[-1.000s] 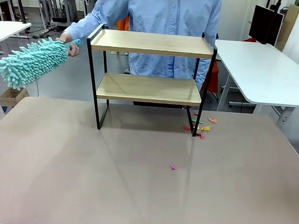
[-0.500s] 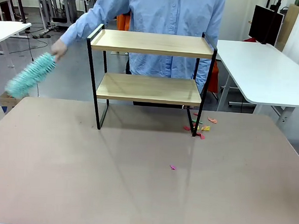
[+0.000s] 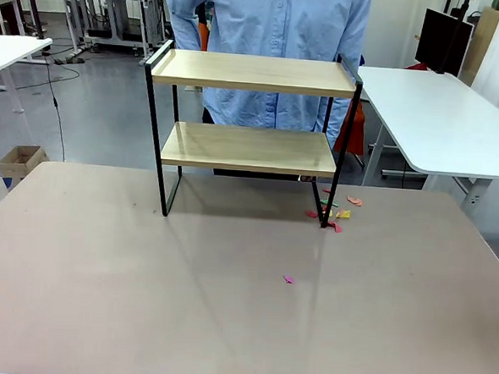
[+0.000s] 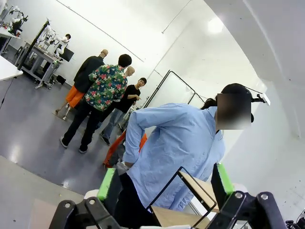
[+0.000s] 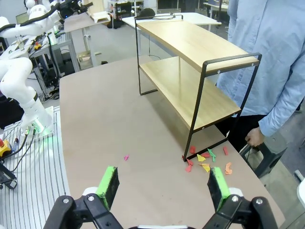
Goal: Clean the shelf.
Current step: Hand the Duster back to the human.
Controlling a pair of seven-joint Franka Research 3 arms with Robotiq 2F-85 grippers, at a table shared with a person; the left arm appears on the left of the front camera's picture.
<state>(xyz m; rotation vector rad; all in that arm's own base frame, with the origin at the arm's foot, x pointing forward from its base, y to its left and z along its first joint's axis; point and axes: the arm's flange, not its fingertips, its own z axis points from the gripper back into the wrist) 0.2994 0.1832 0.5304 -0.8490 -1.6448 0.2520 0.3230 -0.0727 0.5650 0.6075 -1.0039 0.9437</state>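
— Fingers first: how do they stand?

— Both pairs are spread wide with nothing between them. On the right gripper (image 5: 162, 185) the green pads (image 5: 108, 183) hang above the tan surface (image 5: 100, 124), well clear of it. On the left gripper (image 4: 165, 183) the fingers (image 4: 106, 184) rise from the bottom edge and point toward the person (image 4: 176, 143) in a light blue shirt.

— What lies nearest on the surface?

— One small pink scrap (image 3: 289, 279) lies alone out in the open, near the middle. Farther back, a cluster of coloured scraps (image 3: 334, 211), red, yellow, orange and green, lies around the shelf's right front leg, some touching its foot.

— And the shelf?

— The shelf (image 3: 250, 128) stands upright toward the far edge of the surface, about centred. Both wooden boards look bare. In the right wrist view it sits beyond the fingers, with the scraps at its near corner.

— Behind it?

— The person stands just past the shelf at the far side, body partly hidden by the boards. One hand (image 5: 254, 137) hangs down by the side, below the sleeve. A white table (image 3: 444, 123) stands to the right, and a cardboard box (image 3: 19, 160) sits on the floor at the left. More people stand farther off in the left wrist view.
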